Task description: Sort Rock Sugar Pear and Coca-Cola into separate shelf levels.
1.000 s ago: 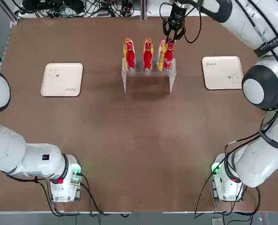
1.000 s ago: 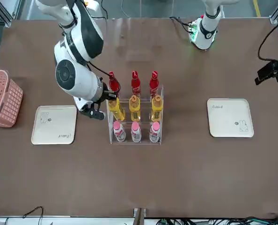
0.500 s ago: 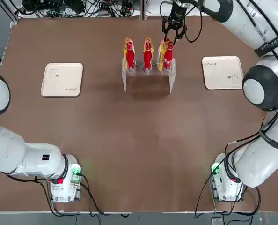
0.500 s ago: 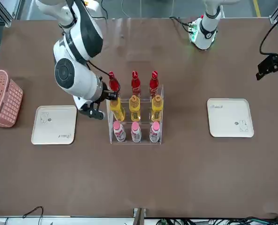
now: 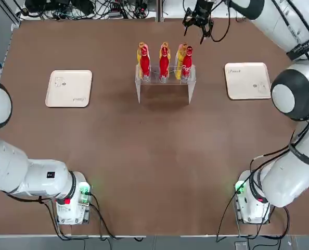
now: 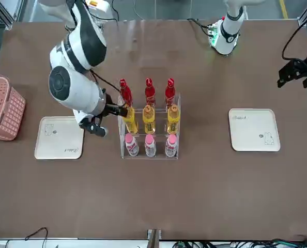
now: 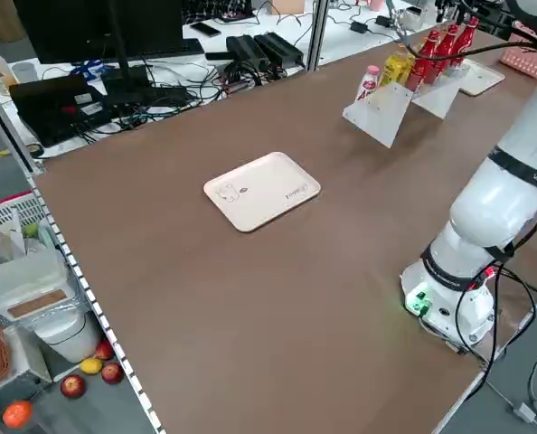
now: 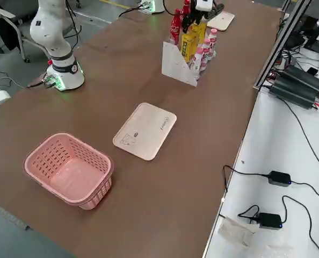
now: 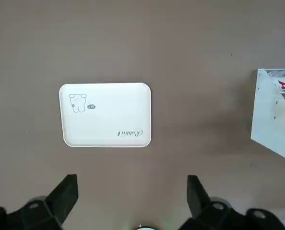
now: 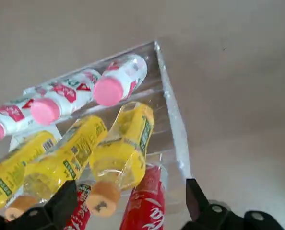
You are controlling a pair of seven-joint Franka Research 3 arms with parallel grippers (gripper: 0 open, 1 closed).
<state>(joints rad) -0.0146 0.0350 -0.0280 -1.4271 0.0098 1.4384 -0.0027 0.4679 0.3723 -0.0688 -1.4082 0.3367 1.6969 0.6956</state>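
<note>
Three red Coca-Cola bottles (image 5: 164, 62) stand upright in the row of the clear stepped stand (image 5: 164, 87) nearest the robot. Three yellow Rock Sugar Pear bottles (image 6: 149, 119) fill the row behind them. Pale pink-capped bottles (image 6: 150, 145) occupy the lowest, farthest row. My right gripper (image 5: 197, 20) hangs open past the stand's far right corner, clear of every bottle. Its wrist view looks down on the Rock Sugar Pear bottles (image 10: 123, 143), a Coca-Cola bottle (image 10: 145, 203) and the gripper (image 10: 130, 186). My left gripper (image 9: 132, 179) is open, high above the left tray.
Two flat cream trays lie either side of the stand, one on the left (image 5: 68, 88) and one on the right (image 5: 247, 80). A pink basket (image 6: 3, 108) sits at the table's right end. Cables crowd the far table edge (image 5: 92, 8).
My right gripper has let go of the right-hand Rock Sugar Pear bottle's top and drawn back toward the far edge. The bottle stays standing in its row.
</note>
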